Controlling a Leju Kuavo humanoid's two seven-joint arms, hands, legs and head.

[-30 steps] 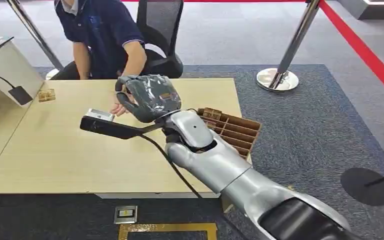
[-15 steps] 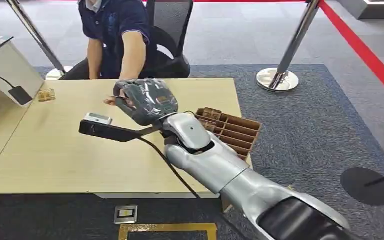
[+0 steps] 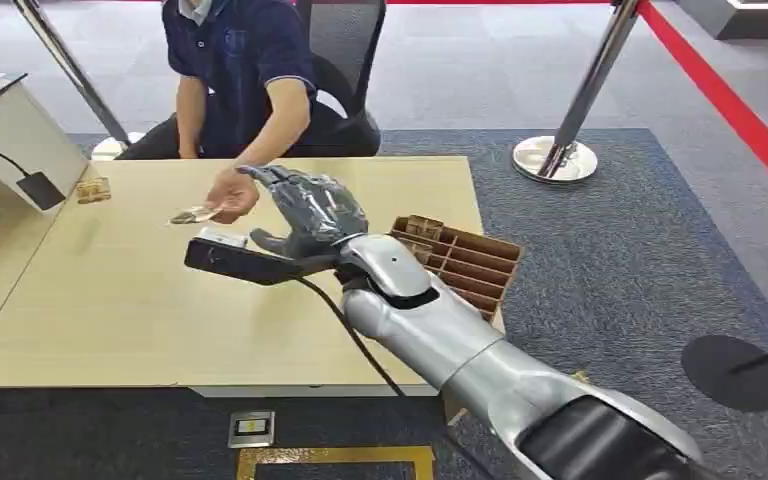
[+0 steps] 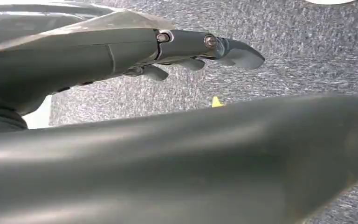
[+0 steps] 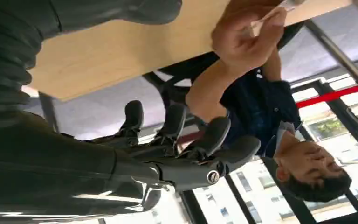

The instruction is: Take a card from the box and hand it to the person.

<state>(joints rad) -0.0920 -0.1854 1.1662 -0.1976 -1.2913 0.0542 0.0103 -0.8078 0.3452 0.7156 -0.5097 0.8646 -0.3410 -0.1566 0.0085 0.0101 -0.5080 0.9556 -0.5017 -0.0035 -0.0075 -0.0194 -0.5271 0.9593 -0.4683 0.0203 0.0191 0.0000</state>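
My right hand hangs over the middle of the wooden table, fingers spread and holding nothing. Just left of it, a person's hand pinches the small card above the tabletop. The right wrist view shows my spread fingers apart from that person's hand, which holds the card. The brown slotted card box sits at the table's right edge, behind my right forearm. My left hand hangs over grey carpet with its fingers straight and nothing in it.
The person sits in a black chair across the table. A small brown item lies at the far left of the table beside a white stand. A metal stanchion and red barrier belt lie to the right.
My right hand has gone from curled around the card to spread. The person's hand has taken the card and drawn it away to the left.
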